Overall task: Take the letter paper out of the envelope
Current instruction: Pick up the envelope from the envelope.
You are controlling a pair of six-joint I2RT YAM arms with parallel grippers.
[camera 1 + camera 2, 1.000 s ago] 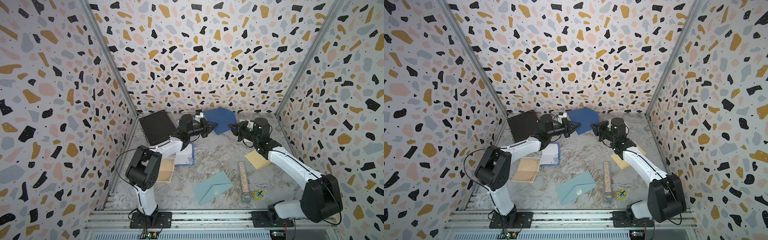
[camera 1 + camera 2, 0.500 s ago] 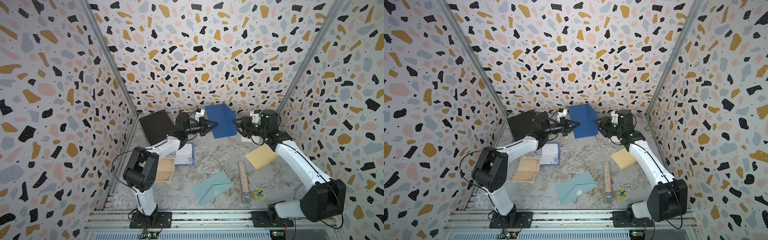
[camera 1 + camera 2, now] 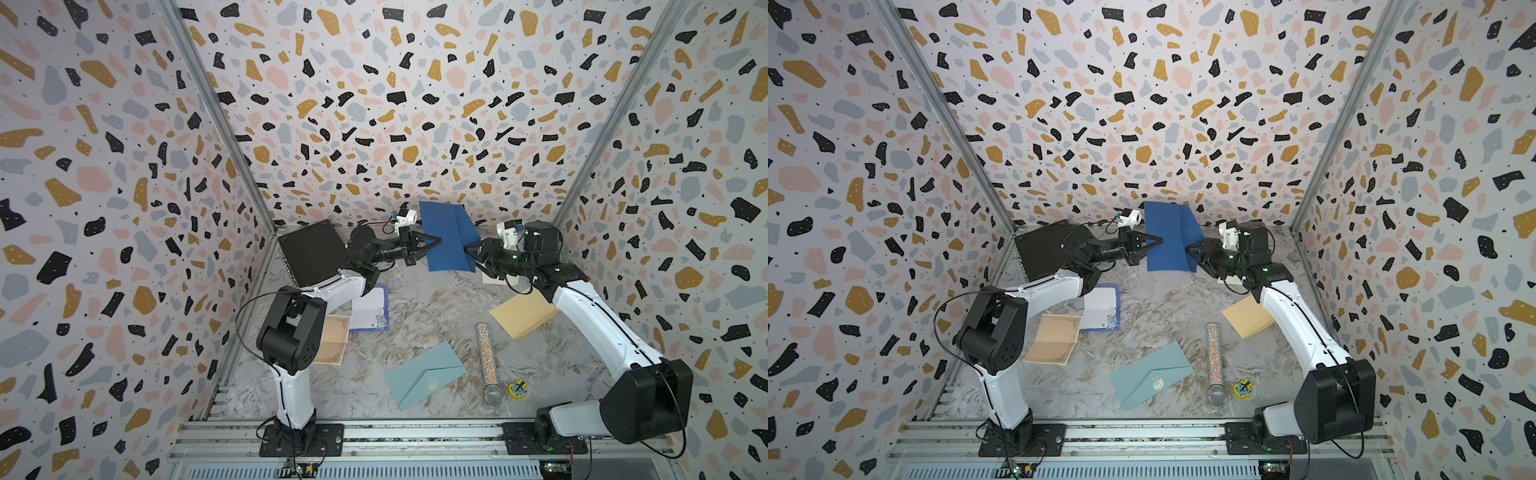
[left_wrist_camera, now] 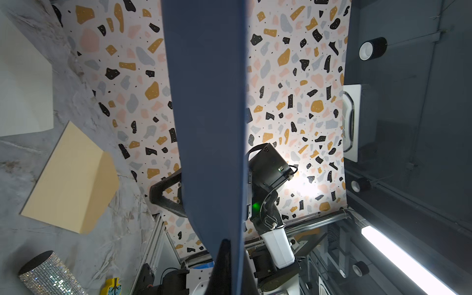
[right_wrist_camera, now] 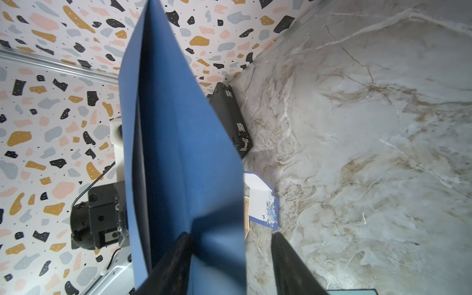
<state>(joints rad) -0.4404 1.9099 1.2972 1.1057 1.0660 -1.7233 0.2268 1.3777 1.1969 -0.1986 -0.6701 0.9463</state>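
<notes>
- Upper centre in both top views: the dark blue envelope (image 3: 446, 239) held upright in the air, long edge running up-frame.
- The left gripper (image 3: 434, 243) is clamped on its picture-left edge.
- The right wrist view shows the right gripper (image 5: 229, 237) with jaws apart, envelope corner between them.

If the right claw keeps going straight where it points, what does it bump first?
Most likely the dark blue envelope: the right gripper points at it, open jaws straddling one edge, while the left gripper pinches the opposite edge.

Overhead pair (wrists close on envelope (image 4: 209, 127))
</notes>
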